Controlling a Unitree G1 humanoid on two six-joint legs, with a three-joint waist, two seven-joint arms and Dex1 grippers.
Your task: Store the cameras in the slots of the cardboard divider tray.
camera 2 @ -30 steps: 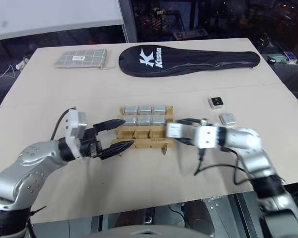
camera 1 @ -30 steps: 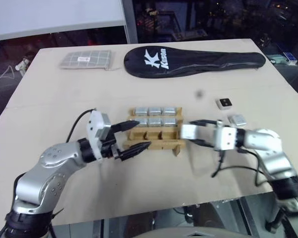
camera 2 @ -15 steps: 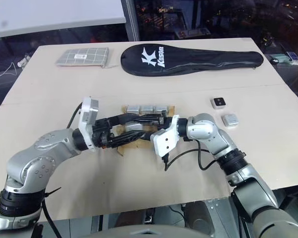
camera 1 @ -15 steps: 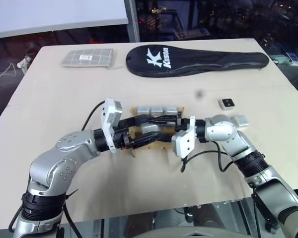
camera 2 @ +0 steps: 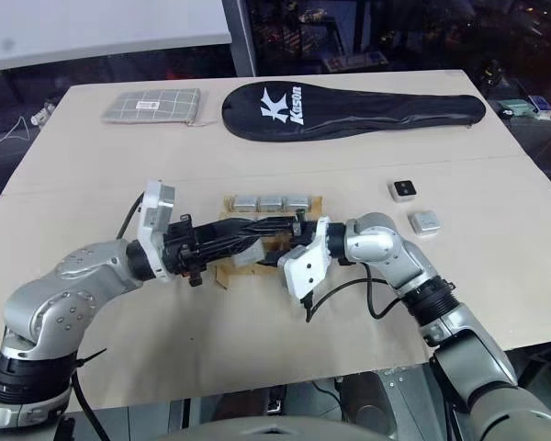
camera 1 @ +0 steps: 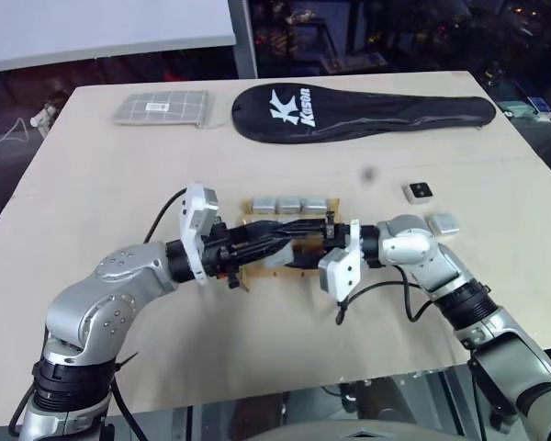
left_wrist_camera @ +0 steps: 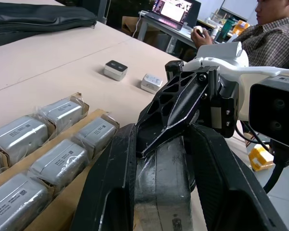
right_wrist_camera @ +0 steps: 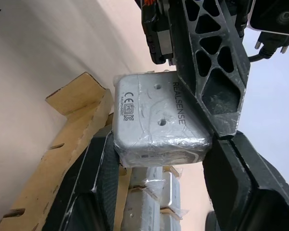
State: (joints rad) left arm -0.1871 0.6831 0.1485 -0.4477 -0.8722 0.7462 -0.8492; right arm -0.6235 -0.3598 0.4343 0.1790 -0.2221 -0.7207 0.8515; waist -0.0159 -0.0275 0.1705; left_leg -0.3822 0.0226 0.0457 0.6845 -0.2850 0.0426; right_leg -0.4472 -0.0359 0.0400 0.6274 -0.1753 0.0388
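Arms converge over tray [camera 1: 257, 273]; left end effector [left_wrist_camera: 159, 159], right end effector [right_wrist_camera: 154, 163] grip 1 camera [right_wrist_camera: 159, 118].

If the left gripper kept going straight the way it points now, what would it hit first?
The right gripper, most likely. The left gripper points across the cardboard divider tray straight at it, and both sets of fingers already close around the same wrapped camera, so there is barely any gap between them.

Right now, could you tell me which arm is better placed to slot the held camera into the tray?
Probably left: both pincers clamp the camera, but the left pincer lies along the tray, while the right pincer reaches in sideways.
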